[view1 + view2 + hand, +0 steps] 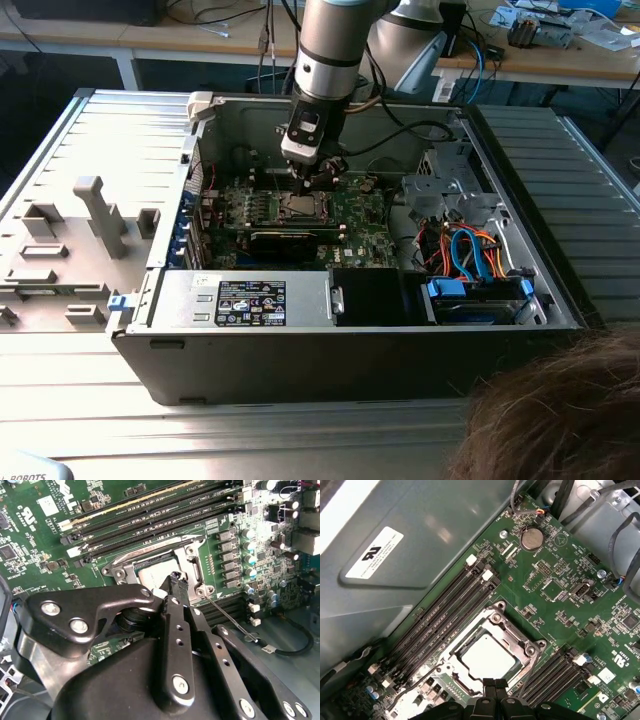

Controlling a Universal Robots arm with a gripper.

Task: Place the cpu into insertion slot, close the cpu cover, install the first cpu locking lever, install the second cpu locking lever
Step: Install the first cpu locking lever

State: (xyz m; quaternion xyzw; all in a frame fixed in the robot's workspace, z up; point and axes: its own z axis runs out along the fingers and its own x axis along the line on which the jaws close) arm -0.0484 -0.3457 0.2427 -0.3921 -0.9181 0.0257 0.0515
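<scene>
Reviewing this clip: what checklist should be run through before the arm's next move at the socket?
1. Is the cpu lying flat inside the cover's window? Ok.
2. Is the cpu cover down over it? Ok.
3. Is the locking lever latched? Not ok: the wire angles away from the cover's corner.
4. Is the gripper at the cover's edge, fingertips together? Ok.
</scene>
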